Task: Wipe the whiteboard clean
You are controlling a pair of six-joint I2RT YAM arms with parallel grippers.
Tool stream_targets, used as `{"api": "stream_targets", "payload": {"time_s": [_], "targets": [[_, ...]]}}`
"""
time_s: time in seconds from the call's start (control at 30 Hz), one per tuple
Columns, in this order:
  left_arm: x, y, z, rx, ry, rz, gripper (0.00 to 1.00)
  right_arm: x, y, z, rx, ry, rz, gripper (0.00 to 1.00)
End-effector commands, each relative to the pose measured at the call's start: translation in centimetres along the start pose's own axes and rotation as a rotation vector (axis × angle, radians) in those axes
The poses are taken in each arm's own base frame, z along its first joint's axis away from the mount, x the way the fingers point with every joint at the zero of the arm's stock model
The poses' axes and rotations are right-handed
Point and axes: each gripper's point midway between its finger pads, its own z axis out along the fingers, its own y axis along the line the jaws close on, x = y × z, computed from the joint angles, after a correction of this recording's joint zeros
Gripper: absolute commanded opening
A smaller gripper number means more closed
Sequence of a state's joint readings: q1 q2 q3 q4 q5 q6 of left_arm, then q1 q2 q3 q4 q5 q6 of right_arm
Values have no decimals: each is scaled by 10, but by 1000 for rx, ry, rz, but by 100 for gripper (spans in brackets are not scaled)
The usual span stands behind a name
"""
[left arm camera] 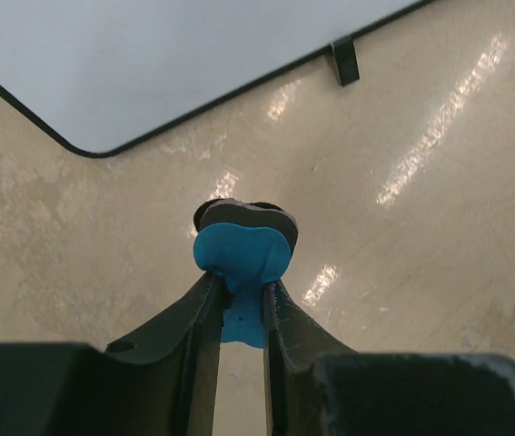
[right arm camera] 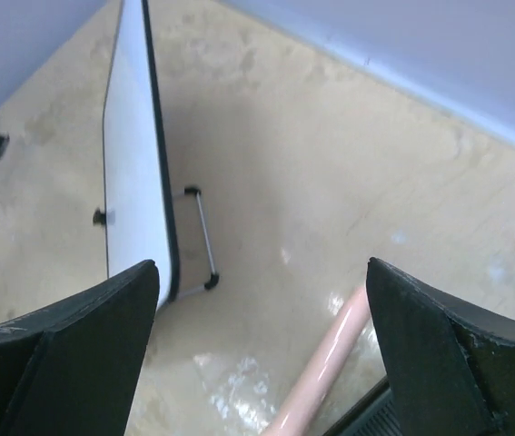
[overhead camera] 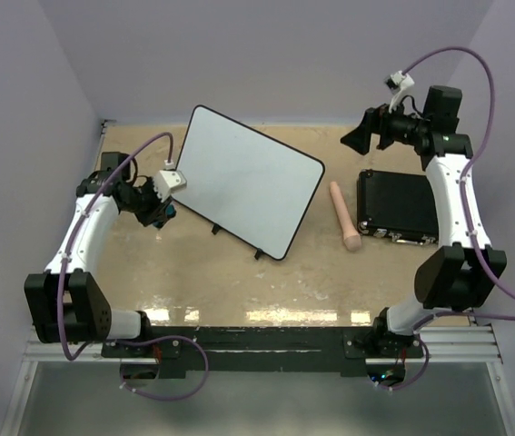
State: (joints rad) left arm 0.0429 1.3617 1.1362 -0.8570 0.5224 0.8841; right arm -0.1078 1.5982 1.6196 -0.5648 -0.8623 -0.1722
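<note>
Seen from above, the whiteboard [overhead camera: 243, 182] sits at an angle in the middle of the tan table [overhead camera: 239, 282], its plain white face up. The left gripper [overhead camera: 159, 211] is just beside the board's left edge. The right gripper [overhead camera: 357, 138] is raised at the far right, apart from the board's right corner, above a black box [overhead camera: 398, 206] and a pink cylinder [overhead camera: 344, 216].

From the left wrist, the left gripper [left arm camera: 239, 291] is clamped on a blue eraser [left arm camera: 239, 254] with a dark pad. The whiteboard's [left arm camera: 148, 54] rounded corner lies ahead, not touching it.

From the right wrist, the right gripper [right arm camera: 262, 272] is spread wide and holds nothing. The whiteboard [right arm camera: 130, 163] leans on its stand to the left ahead, and the pink cylinder [right arm camera: 325, 363] lies below
</note>
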Motion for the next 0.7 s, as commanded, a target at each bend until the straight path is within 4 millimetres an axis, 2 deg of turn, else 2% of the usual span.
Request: {"api": "stream_targets", "payload": {"time_s": [0.0,0.03,0.1,0.13,0.17,0.2,0.23,0.3,0.33,0.37,0.4,0.43,0.5,0.53,0.57,0.6,0.63,0.67], "targets": [[21,-19,-8,62,19,42,0,-87,37,-21,6,-229,-90,98],[25,-21,-7,66,31,48,0,-90,57,-15,-55,-233,-68,98],[41,-29,-5,77,77,68,0,-93,83,-3,-123,-239,-68,96],[47,-30,-4,77,96,73,1,-91,108,8,-179,-228,-59,95],[57,-33,-4,72,127,85,1,-93,122,14,-212,-238,-65,94],[62,-35,-4,68,139,83,2,-87,133,21,-241,-229,-48,93],[66,-37,-4,65,145,77,4,-83,159,31,-300,-212,-22,92],[70,-40,-6,41,131,36,7,-75,177,46,-340,-193,1,91],[70,-42,-6,39,121,28,13,-67,201,55,-389,-165,27,91],[71,-48,-6,46,111,26,15,-63,207,64,-397,-161,35,91],[72,-49,-5,47,107,25,17,-50,214,73,-414,-133,55,90],[73,-50,-5,43,106,24,18,-34,229,89,-453,-84,86,88],[77,-53,-2,45,108,35,19,-11,242,110,-486,-24,107,82],[79,-53,-2,43,112,37,21,10,254,130,-505,32,104,80],[83,-54,0,48,120,32,22,23,258,141,-509,70,117,77],[85,-54,-2,50,122,23,25,31,263,150,-525,97,128,74],[87,-54,-2,58,121,31,31,54,271,168,-541,161,166,72],[88,-54,-1,65,118,24,33,60,275,174,-556,178,174,65]]}}
